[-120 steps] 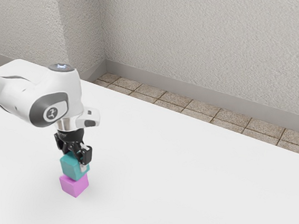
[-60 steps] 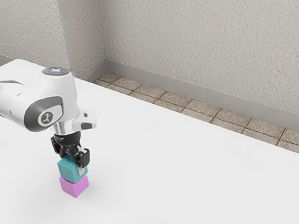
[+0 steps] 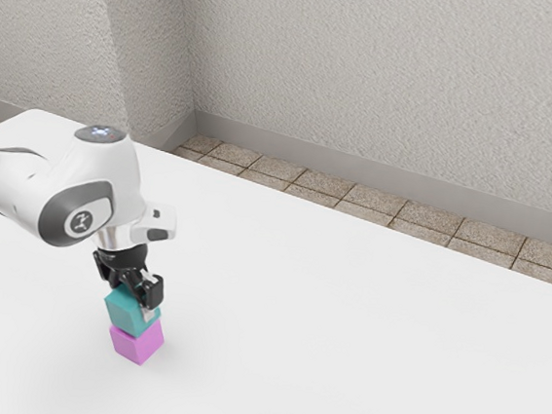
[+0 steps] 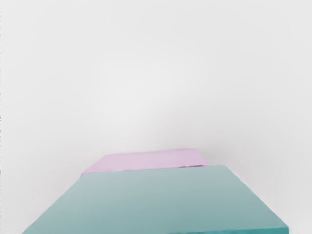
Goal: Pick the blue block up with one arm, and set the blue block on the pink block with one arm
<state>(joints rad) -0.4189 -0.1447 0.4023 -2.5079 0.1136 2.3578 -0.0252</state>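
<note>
Now you have the gripper (image 3: pixel 133 289) pinching the blue block (image 3: pixel 122 312) from two sides. That block rests on the pink block (image 3: pixel 136 342), set a little toward the exterior view's left, so it does not cover it squarely. In the wrist view the blue block (image 4: pixel 156 204) lies just under the hand, with a strip of the pink block (image 4: pixel 151 160) showing past its far edge. To finish well, you should probably spread the fingers slowly with no sideways drag, then lift straight up so the top block neither slides nor tips. Nothing on the white table (image 3: pixel 344 311) serves as a container; the pink block alone carries something, the blue one
</note>
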